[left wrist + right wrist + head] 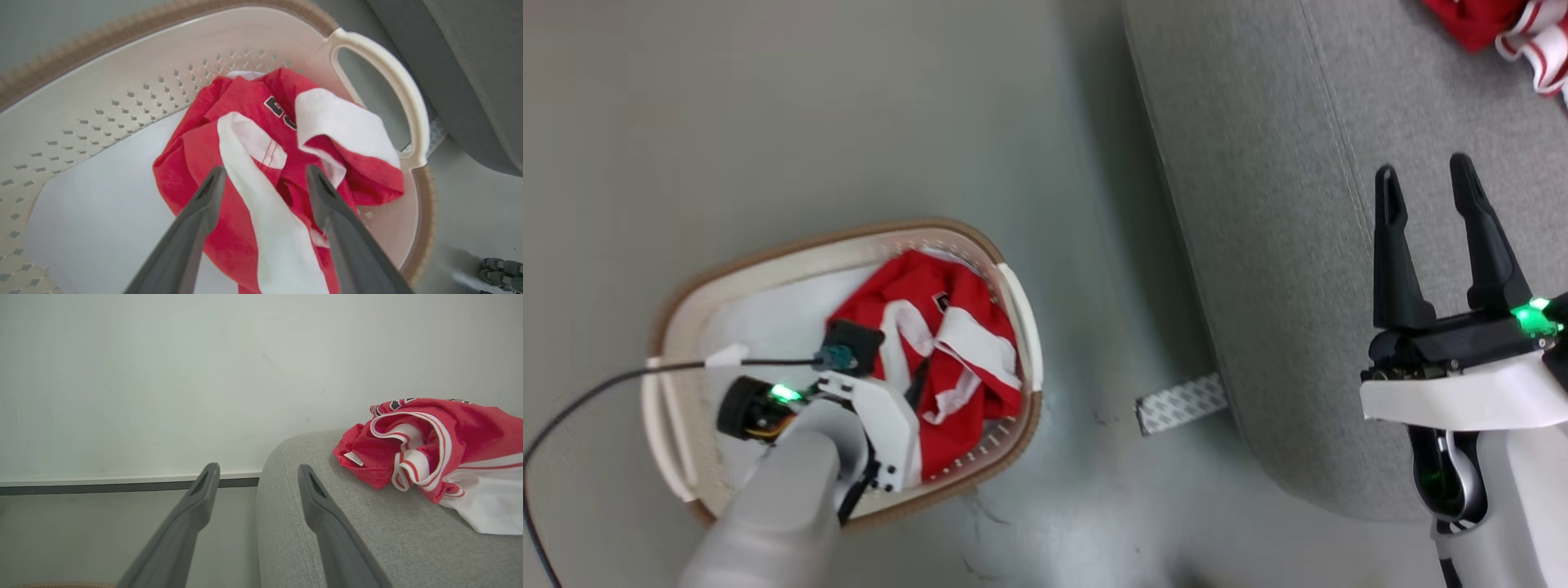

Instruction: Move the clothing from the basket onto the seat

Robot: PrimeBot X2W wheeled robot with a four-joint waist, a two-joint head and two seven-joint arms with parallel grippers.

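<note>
Pale grey-green floor (849, 106) runs under an oval white laundry basket (792, 257) with a brown rim, which stands near the rounded corner of the light grey seat (1258, 204) but apart from it. One crumpled red garment (956, 343) lies in the basket, bunched toward the handle side nearest the seat, with the pale bottom bare beside it. A second red garment (433, 445) with white striped trim lies on the seat cushion, well apart from the basket.

The left gripper (265, 169) reaches down into the basket with its two dark fingers spread wide, straddling a broad white band (261, 204) of the cloth. Nothing is clamped, and it is unclear whether the tips touch the fabric. The right gripper (1423, 167) hangs over the seat, its fingers likewise apart and empty.

The garment looks light, thin and floppy, probably a slick sports fabric that will drape and trail when lifted. The best hold is likely a thick fold at the middle of the heap, where the white band overlaps the red. Several layers would then be pinched together, and no loose end should catch on the handle (392, 69).
</note>
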